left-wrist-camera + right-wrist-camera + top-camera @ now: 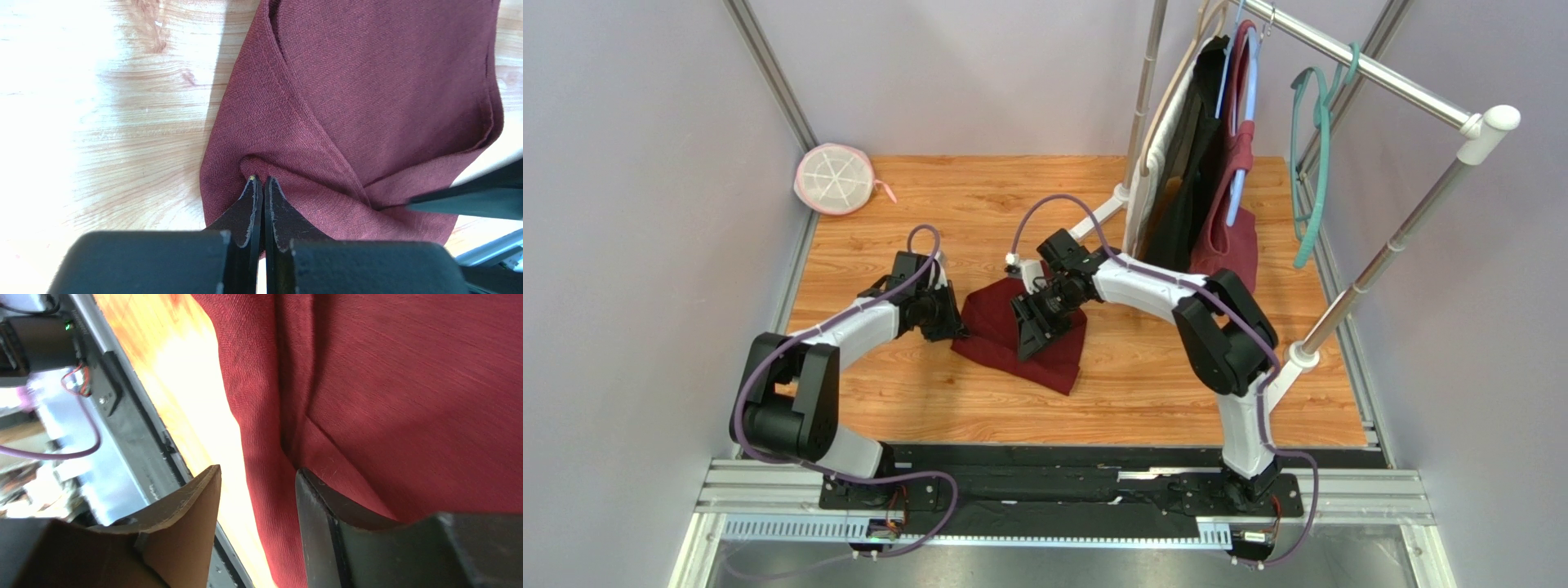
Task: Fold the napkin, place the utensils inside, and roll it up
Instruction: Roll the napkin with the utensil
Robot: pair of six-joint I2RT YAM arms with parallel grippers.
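Far left, a round white-and-pink disc [835, 179] is lying at the back corner of the wooden counter [891, 404]. The left tool [263, 181] is pinching the napkin [368, 92] at its left edge, jaws pressed together, with cloth puckering at the tips. The napkin is lying mid-counter between both arms, folded, with layers overlapping diagonally. The right tool [258, 481] is hovering over its right part with jaws parted, gripping nothing: one finger [331, 514] is over the cloth, the other past its edge. Far right, a burgundy bag [1225, 239] is hanging from a rack [1382, 74].
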